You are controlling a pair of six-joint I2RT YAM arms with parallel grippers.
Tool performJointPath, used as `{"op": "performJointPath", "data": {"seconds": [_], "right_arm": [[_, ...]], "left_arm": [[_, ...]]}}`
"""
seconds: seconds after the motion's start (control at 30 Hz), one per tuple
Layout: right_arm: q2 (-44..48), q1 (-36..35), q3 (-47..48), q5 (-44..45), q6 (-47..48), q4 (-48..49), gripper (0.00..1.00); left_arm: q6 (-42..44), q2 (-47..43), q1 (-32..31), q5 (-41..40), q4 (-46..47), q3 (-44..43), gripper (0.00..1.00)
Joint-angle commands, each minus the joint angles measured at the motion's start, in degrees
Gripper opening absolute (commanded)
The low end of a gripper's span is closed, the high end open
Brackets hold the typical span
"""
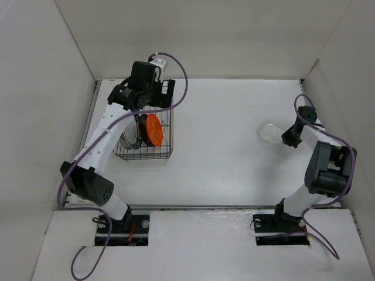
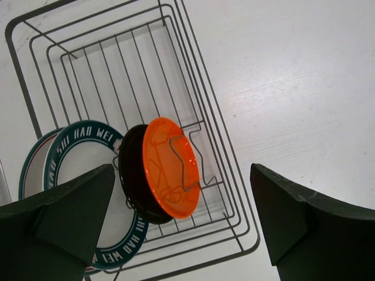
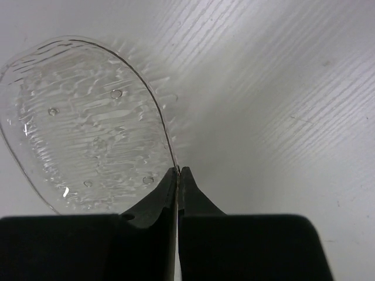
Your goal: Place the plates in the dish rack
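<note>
The dark wire dish rack (image 1: 142, 157) stands at the far left. In it stand on edge the orange plate (image 1: 154, 130), the black plate (image 2: 132, 175), the plate with the dark patterned rim (image 2: 81, 140) and, mostly hidden behind it, a white plate with a dark edge (image 2: 28, 167). My left gripper (image 1: 157, 99) hovers open and empty above the rack (image 2: 117, 70), over the orange plate (image 2: 171, 167). My right gripper (image 1: 288, 138) is shut on the rim of the clear plate (image 1: 269, 133), (image 3: 88, 134) at the right, fingertips (image 3: 170, 182) pinching its edge just above the table.
White walls enclose the table on the left, far and right sides. The rack's far half holds no plates. Purple cables loop from both arms. The arm bases sit at the near edge.
</note>
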State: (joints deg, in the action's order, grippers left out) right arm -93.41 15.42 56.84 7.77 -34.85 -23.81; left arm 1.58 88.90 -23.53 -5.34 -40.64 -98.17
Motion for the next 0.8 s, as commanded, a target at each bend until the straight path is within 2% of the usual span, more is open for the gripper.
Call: {"op": "performJointPath", "data": {"seconds": [0.0,0.07,0.13,0.17,0.27,0.47,0.6,0.77], "right_arm": [[3.92,-1.00,-0.33,-1.62,-1.18,1.14,0.00],[6.56,-3.27,-0.33,-4.06,-1.18,3.94,0.00],[11.63,-5.91,-2.16,-7.23,-1.18,10.95,0.00],[13.23,-7.58,-2.69,-8.72,-1.71,13.16,0.00],[19.03,-14.52,-5.86,-11.19,-1.19,24.14,0.00],[24.15,-24.55,-7.88,-17.43,3.47,38.04,0.00],[24.94,-26.67,-7.80,-20.68,3.47,40.60,0.00],[24.41,-27.72,-7.27,-21.92,4.00,40.60,0.00]], "left_arm": [[1.32,1.79,0.68,5.16,-0.23,-3.69,1.00],[2.45,2.50,0.68,12.26,0.82,-4.93,1.00],[4.21,2.50,0.68,18.32,2.40,-4.93,1.00],[4.91,2.50,0.68,25.40,4.41,-4.23,1.00],[6.76,4.34,0.68,37.81,6.36,-3.34,1.00],[6.06,12.69,0.68,48.22,3.21,-10.10,1.00],[4.49,17.26,0.68,53.15,1.44,-14.59,1.00],[4.48,18.76,0.68,59.04,1.97,-14.59,1.00]]}}
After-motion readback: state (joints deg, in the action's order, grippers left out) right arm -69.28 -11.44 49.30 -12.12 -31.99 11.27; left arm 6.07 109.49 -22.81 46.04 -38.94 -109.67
